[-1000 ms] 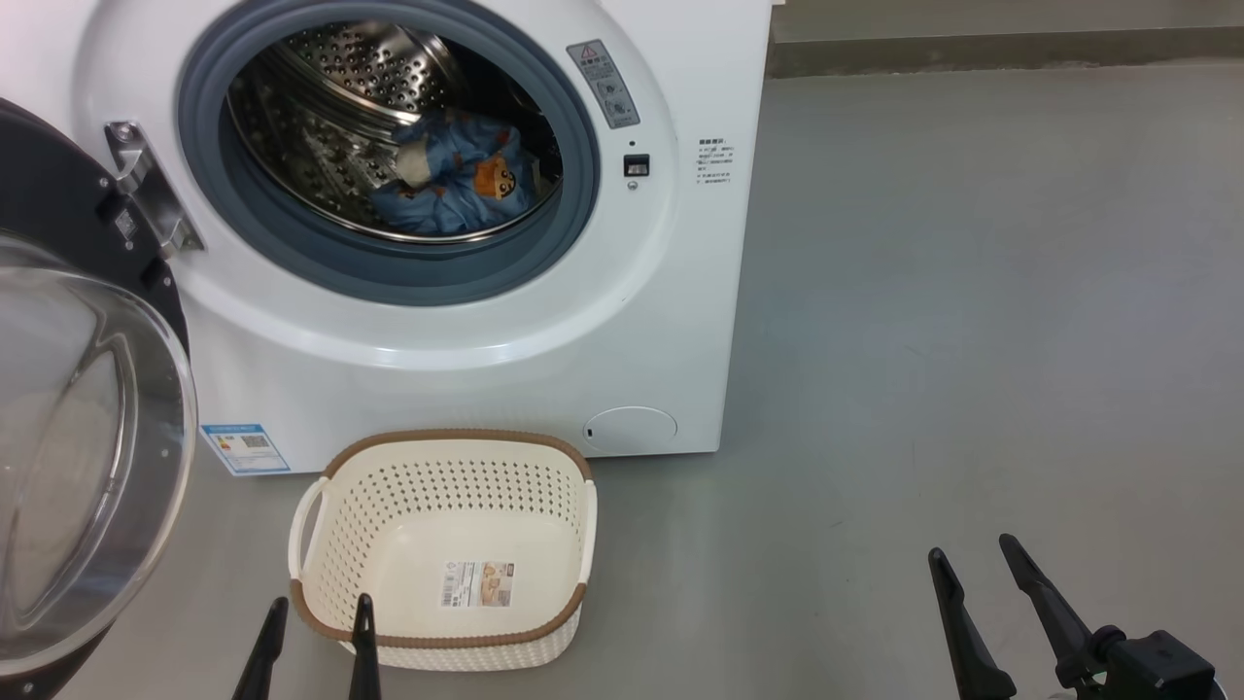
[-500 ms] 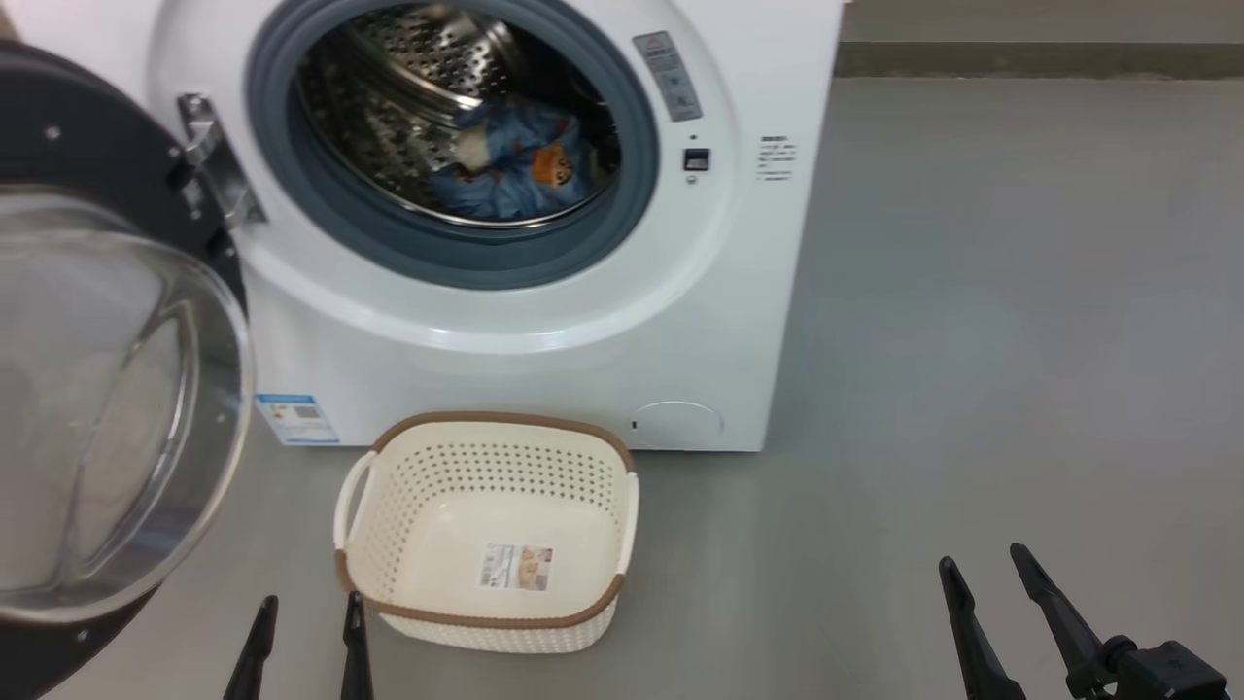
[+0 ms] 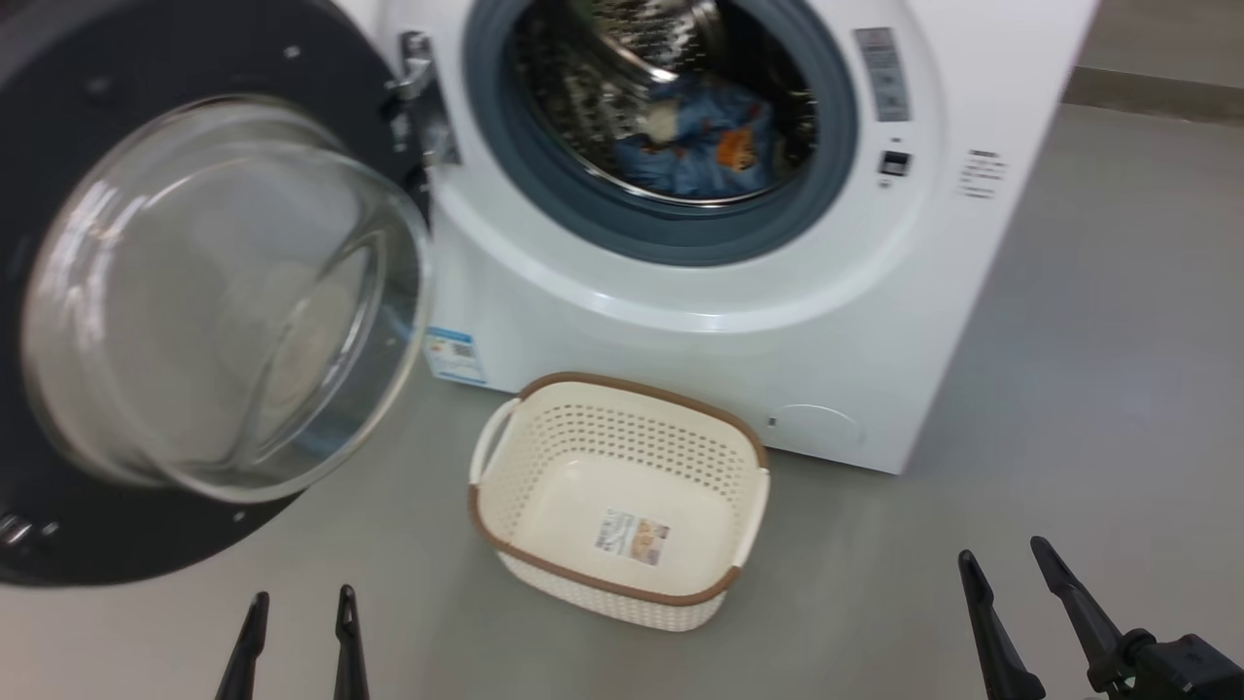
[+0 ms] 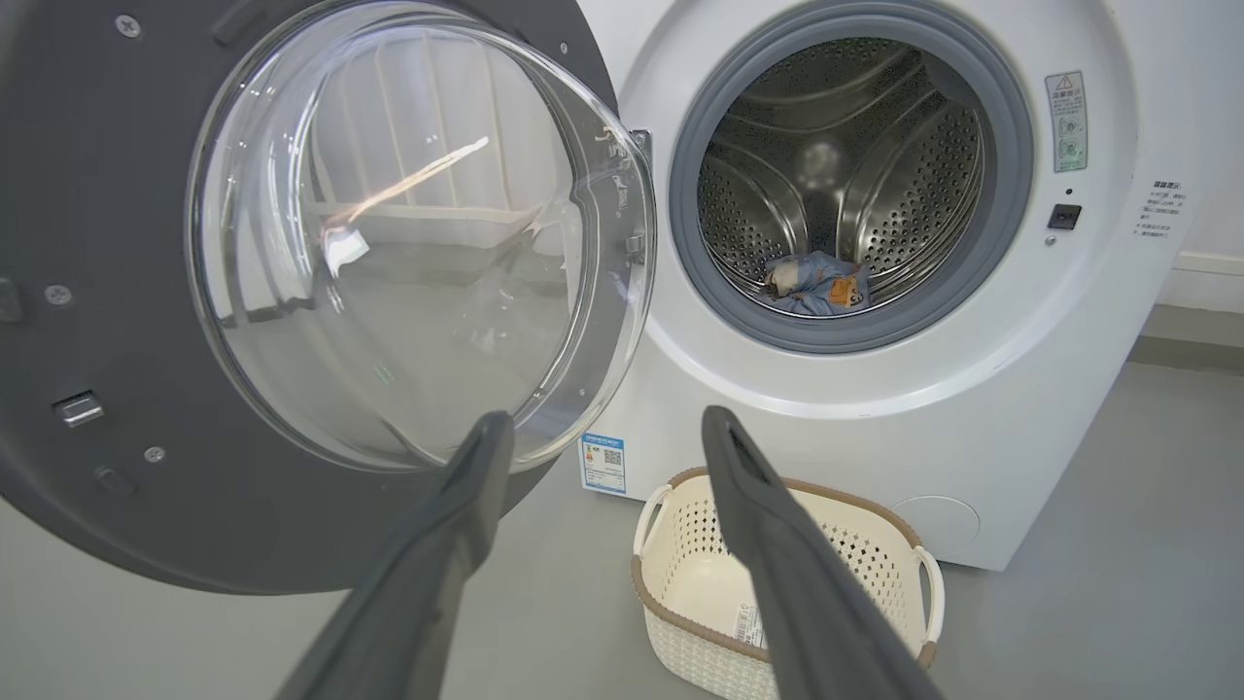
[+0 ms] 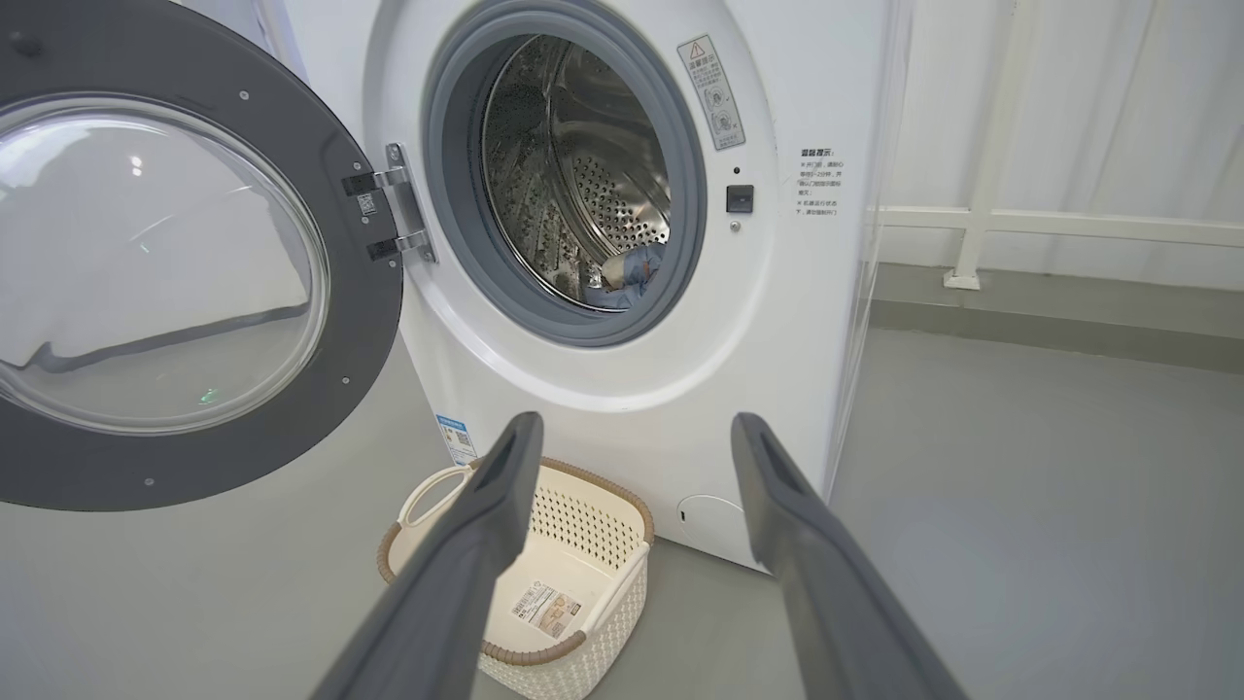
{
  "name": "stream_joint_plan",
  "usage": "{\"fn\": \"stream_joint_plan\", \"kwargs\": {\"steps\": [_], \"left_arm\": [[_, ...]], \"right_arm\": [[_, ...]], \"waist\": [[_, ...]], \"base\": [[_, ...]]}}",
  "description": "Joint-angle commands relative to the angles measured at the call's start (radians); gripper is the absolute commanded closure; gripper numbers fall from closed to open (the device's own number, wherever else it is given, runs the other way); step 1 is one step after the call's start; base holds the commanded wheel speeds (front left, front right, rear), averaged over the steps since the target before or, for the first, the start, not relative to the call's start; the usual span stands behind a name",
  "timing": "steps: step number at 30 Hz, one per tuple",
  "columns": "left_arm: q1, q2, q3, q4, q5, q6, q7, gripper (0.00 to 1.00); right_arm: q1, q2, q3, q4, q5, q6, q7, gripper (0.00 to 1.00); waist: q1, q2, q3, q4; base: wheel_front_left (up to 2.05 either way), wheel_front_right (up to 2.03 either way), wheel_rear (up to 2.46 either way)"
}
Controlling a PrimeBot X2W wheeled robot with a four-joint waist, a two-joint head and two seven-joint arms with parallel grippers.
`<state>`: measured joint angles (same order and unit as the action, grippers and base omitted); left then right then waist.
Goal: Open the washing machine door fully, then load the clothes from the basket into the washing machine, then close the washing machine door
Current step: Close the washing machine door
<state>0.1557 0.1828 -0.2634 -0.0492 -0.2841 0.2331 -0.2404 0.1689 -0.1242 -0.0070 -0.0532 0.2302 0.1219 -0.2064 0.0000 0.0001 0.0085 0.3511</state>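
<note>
The left end effector (image 3: 302, 593) and the right end effector (image 3: 1001, 547) hang low over a grey floor (image 3: 1069, 389), each with its two dark fingers spread apart and touching nothing. Ahead of the left one and a little to its right stands the basket (image 3: 637, 387), a label sticker (image 3: 632, 537) visible on its bottom. Beyond it is the washing machine (image 3: 777, 321). The washing machine door (image 3: 224, 292) is swung wide, straight ahead of the left end effector. The clothes (image 3: 695, 146) lie in the drum, well apart from both.
</note>
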Motion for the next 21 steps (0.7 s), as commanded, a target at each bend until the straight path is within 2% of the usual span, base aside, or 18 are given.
{"fn": "stream_joint_plan", "kwargs": {"steps": [1, 5, 21], "left_arm": [[-0.033, 0.007, 0.036, -0.034, -0.003, 0.002, -0.011, 0.00], [-0.028, 0.012, 0.043, -0.034, -0.006, 0.006, -0.012, 0.00], [0.037, -0.021, 0.114, -0.113, -0.006, 0.046, -0.021, 0.00]], "right_arm": [[-0.019, -0.013, 0.022, -0.028, -0.010, 0.009, -0.001, 0.00], [-0.021, -0.005, 0.028, -0.030, -0.013, 0.009, 0.001, 0.00], [-0.142, -0.056, 0.142, 0.022, 0.016, 0.009, 0.009, 0.00]], "waist": [[0.0000, -0.0001, 0.001, 0.099], [0.0000, -0.0001, -0.005, 0.150], [0.0000, -0.0001, 0.042, 0.184]], "base": [[0.00, 0.00, 0.00], [0.00, 0.00, 0.00], [0.00, 0.00, 0.00]]}}
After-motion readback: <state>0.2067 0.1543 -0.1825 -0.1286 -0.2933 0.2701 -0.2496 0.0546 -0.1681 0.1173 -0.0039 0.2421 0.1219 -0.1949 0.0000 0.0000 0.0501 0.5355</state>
